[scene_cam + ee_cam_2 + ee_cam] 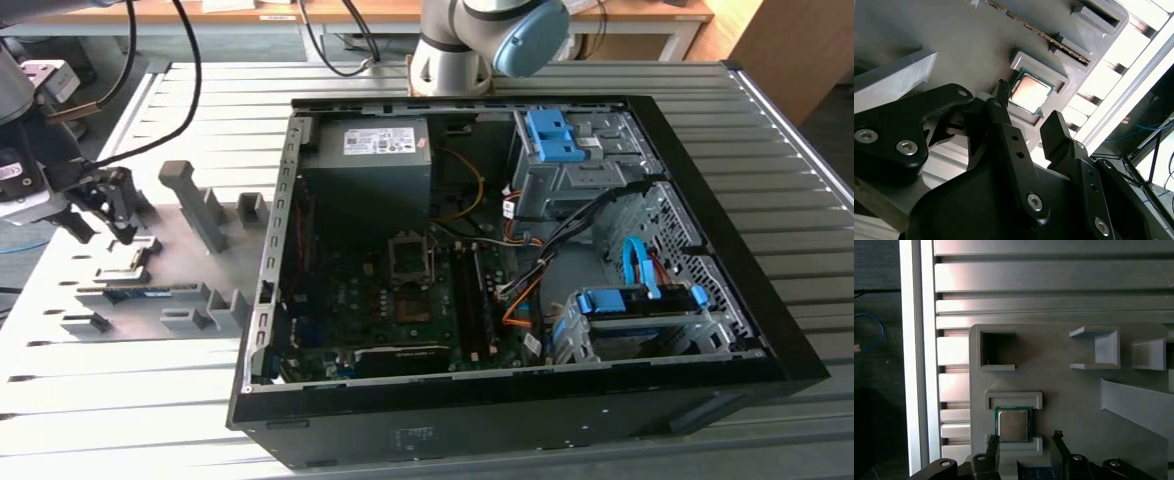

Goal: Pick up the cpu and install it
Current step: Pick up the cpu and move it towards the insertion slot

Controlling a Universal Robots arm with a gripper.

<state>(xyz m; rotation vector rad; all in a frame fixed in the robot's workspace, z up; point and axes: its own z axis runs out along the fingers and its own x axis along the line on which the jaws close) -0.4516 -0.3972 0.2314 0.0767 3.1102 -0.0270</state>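
At the exterior view's left, the arm's black gripper [104,222] hangs over a grey fixture plate [167,262] that lies on a table of ribbed aluminium slats [134,410]. Its two fingers [1009,135] are partly open, with nothing clamped between them. The cpu [1013,425], a small square chip with a pale metal top, lies flat in a shallow walled nest of that plate. In both wrist views the fingertips stand one to each side of the nest, just above it; whether they touch the chip cannot be told.

At the centre of the exterior view an open black computer case [467,435] lies on its side on the same slatted table. It shows a green motherboard with its metal-framed socket [411,255], a grey power-supply box [367,150] and blue drive brackets [554,130]. The arm's base [461,50] stands just behind the case, at the top centre of the frame. Beyond it a wooden benchtop [267,12] runs along the top edge of the frame, and dark cables loop down at the upper left. A wooden panel [787,40] closes the upper right corner.
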